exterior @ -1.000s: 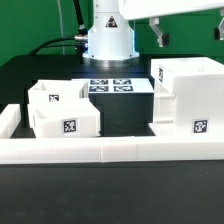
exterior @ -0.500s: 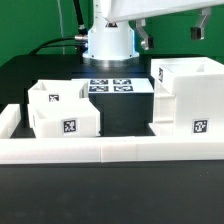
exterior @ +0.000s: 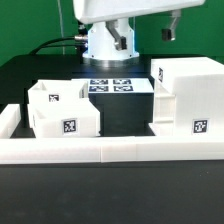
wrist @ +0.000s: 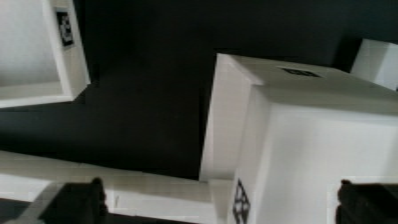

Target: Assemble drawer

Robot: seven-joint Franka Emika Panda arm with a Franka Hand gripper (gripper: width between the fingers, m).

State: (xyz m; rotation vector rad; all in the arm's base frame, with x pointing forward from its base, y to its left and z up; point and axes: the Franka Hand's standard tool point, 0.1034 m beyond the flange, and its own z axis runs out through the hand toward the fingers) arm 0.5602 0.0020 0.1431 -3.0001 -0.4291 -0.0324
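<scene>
The big white drawer shell (exterior: 192, 92) stands on the exterior view's right, with tags on its front and left side. A smaller white piece (exterior: 162, 98) sits tight against its left side. An open-topped white tray (exterior: 64, 110) stands apart on the left. My gripper (exterior: 147, 35) hangs high above the table behind these parts, open and empty, its two fingers wide apart. In the wrist view a tall white tagged block (wrist: 302, 130) lies below my gripper (wrist: 221, 205), with the dark fingertips (wrist: 75, 200) far to either side and touching nothing. The tray's corner (wrist: 36, 50) shows at the edge.
The marker board (exterior: 115, 86) lies flat at the back, in front of the arm's base (exterior: 108, 42). Long low white border bars (exterior: 110, 150) run along the front and up the left side (exterior: 8, 120). The bar also shows in the wrist view (wrist: 107, 180). The table is black.
The gripper has moved towards the exterior view's left, from over the shell's back right to behind its left side. It stays open. The drawer parts have not moved.
</scene>
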